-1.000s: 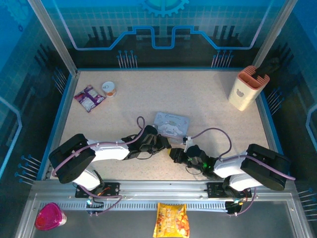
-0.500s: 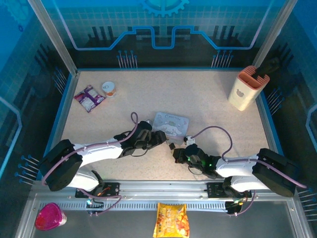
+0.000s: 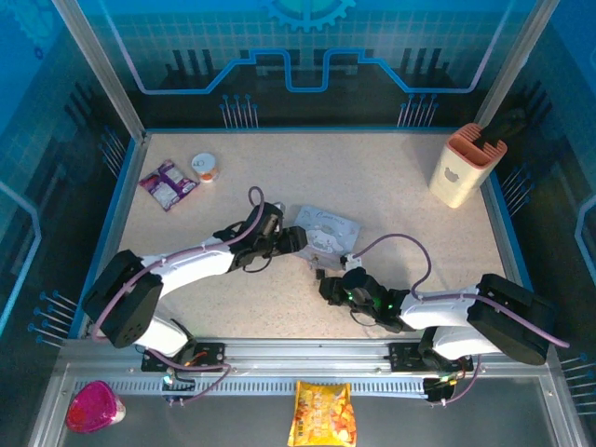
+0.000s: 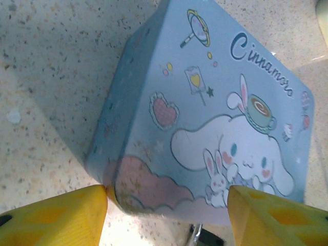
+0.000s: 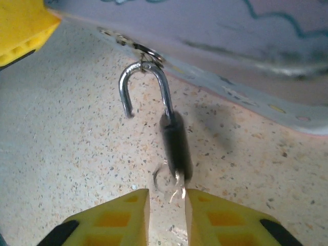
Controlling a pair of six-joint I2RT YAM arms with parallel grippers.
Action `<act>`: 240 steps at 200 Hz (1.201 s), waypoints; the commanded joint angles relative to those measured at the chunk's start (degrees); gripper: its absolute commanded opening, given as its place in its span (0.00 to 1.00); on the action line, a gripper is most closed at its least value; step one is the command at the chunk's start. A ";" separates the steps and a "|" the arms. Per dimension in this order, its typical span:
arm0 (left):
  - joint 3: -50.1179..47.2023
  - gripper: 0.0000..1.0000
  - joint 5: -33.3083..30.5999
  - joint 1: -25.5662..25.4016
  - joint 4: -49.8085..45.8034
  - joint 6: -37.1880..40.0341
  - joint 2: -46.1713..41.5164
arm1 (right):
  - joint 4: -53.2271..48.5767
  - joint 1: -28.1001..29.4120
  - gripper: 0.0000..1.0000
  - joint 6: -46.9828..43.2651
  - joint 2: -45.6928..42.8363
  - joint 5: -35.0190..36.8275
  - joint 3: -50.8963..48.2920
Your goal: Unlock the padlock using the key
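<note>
Padlock point(image 5: 176, 146) lies on the table point(image 3: 400, 186) against the near side of the tin box point(image 4: 215, 102). Its shackle is open, one leg free, the hook through the tin's hasp ring. Key point(image 5: 176, 188) sits in the body's near end, blurred, apparently clear of the pads. Right gripper point(image 5: 167, 212) is just in front of it, jaws narrowly apart and gripping nothing. Left gripper point(image 4: 164, 215) is spread wide, flanking the tin's left end.
</note>
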 commanded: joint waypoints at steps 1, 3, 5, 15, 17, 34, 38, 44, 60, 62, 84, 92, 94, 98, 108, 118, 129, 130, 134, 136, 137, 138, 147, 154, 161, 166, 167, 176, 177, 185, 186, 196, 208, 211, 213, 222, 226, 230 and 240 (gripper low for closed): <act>2.96 0.64 0.89 0.94 -0.12 5.38 2.96 | -4.13 0.03 0.30 -1.14 -1.74 0.40 1.43; 3.06 0.64 0.83 1.04 -0.16 5.41 3.21 | -4.37 -0.03 0.30 -1.18 -1.91 0.50 1.46; 3.15 0.64 0.74 1.06 -0.12 5.55 3.43 | -4.58 -0.11 0.31 -1.26 -2.13 0.57 1.54; 3.60 0.64 0.17 1.16 -0.09 6.01 4.22 | -5.86 -0.40 0.33 -1.45 -2.99 0.71 1.57; 3.61 0.64 0.14 1.22 -0.08 6.09 4.36 | -6.07 -0.49 0.33 -1.52 -3.14 0.73 1.56; 4.21 0.64 -0.26 1.48 -0.10 6.79 5.14 | -7.61 -1.01 0.38 -2.11 -4.66 1.02 1.73; 4.15 0.65 -0.33 1.51 0.20 6.97 5.23 | -7.94 -1.11 0.38 -2.30 -4.98 1.04 1.84; 4.22 0.65 -0.42 1.67 0.55 7.36 5.36 | -8.39 -1.34 0.39 -2.77 -5.31 1.06 2.15; 4.97 0.65 -0.29 2.03 0.16 8.11 6.32 | -9.62 -1.81 0.43 -3.90 -5.36 0.86 3.46; 5.05 0.65 -0.22 2.14 0.22 8.20 6.49 | -9.78 -1.94 0.43 -4.07 -5.27 0.81 3.60; 6.13 0.66 0.91 2.84 0.68 9.20 8.18 | -10.06 -3.03 0.46 -5.66 -3.07 0.50 5.43; 6.69 0.66 2.90 3.13 0.97 9.97 9.16 | -9.88 -3.33 0.47 -6.35 -2.05 0.19 6.09; 6.93 0.66 3.33 3.23 0.93 10.00 9.42 | -9.80 -3.40 0.48 -6.50 -1.79 0.14 6.32; 7.37 0.66 3.82 3.35 0.63 10.16 9.87 | -9.99 -3.54 0.48 -6.90 -1.27 0.03 6.78; 8.13 0.66 4.19 3.53 -0.40 10.00 10.61 | -10.71 -3.78 0.49 -7.60 0.09 -0.08 8.14; 8.19 0.66 4.43 3.54 -0.42 10.03 10.95 | -10.84 -3.78 0.51 -8.15 1.50 0.02 9.21; 8.05 0.66 4.71 3.59 -0.43 10.06 11.14 | -10.86 -3.92 0.53 -8.23 3.23 0.18 10.13; 8.08 0.66 4.73 3.56 -0.43 10.07 11.19 | -10.89 -3.98 0.53 -8.23 3.38 0.18 10.20; 8.10 0.66 4.69 3.59 -0.57 10.02 11.23 | -10.87 -3.96 0.53 -8.12 4.00 0.25 10.51; 8.14 0.66 4.65 3.61 -0.69 10.04 11.23 | -10.89 -4.02 0.53 -8.07 4.23 0.33 10.59; 8.12 0.66 4.66 3.57 -0.74 10.10 11.23 | -11.65 -4.03 0.53 -8.06 4.37 0.43 10.60; 8.11 0.65 4.62 3.55 -0.81 10.04 11.23 | -12.08 -4.07 0.53 -7.97 4.53 0.48 10.74; 7.87 0.65 4.33 3.59 -1.03 9.83 11.19 | -12.84 -4.14 0.54 -7.59 5.80 0.87 11.22; 7.59 0.66 4.26 3.58 -1.08 9.76 11.07 | -13.44 -4.21 0.55 -7.36 6.66 1.26 11.67; 7.28 0.66 3.83 3.52 -1.26 9.57 10.89 | -14.36 -4.21 0.55 -7.11 7.47 1.77 12.22; 7.07 0.65 3.52 3.58 -1.46 9.38 10.80 | -15.06 -4.21 0.56 -6.89 8.12 2.06 12.64; 7.06 0.65 3.48 3.60 -1.47 9.37 10.80 | -15.15 -4.21 0.56 -6.90 8.20 2.13 12.68; 6.66 0.65 3.23 3.58 -1.45 9.20 10.71 | -15.77 -4.22 0.57 -6.75 9.18 2.38 13.36; 6.63 0.65 3.25 3.56 -1.42 9.20 10.71 | -15.85 -4.26 0.57 -6.74 9.26 2.42 13.40; 6.20 0.65 3.09 3.62 -1.19 8.94 10.70 | -16.02 -4.21 0.58 -6.58 10.00 2.42 13.72; 6.14 0.65 3.09 3.57 -1.16 8.85 10.70 | -16.02 -4.21 0.58 -6.57 10.11 2.40 13.75; 5.58 0.65 3.22 3.60 -0.70 8.32 10.79 | -15.87 -4.23 0.58 -6.36 10.94 2.39 14.01; 5.00 0.65 3.38 3.49 -0.22 7.72 10.85 | -15.18 -4.35 0.57 -6.38 12.01 1.91 14.29; 4.80 0.65 3.38 3.52 -0.09 7.56 10.80 | -15.06 -4.34 0.56 -6.38 12.19 1.76 14.42; 4.66 0.65 3.40 3.53 0.09 7.47 10.79 | -14.99 -4.37 0.55 -6.42 12.43 1.65 14.51; 4.21 0.65 3.53 3.52 0.50 7.10 10.71 | -14.62 -4.35 0.54 -6.53 13.39 1.19 14.89; 4.15 0.65 3.64 3.47 0.62 7.04 10.71 | -14.55 -4.28 0.53 -6.51 13.80 1.02 15.13; 4.01 0.65 3.70 3.45 0.70 6.91 10.73 | -14.56 -4.36 0.53 -6.46 14.18 0.91 15.32; 3.68 0.65 3.70 3.44 0.86 6.67 10.70 | -14.75 -4.29 0.52 -6.47 15.23 0.73 15.86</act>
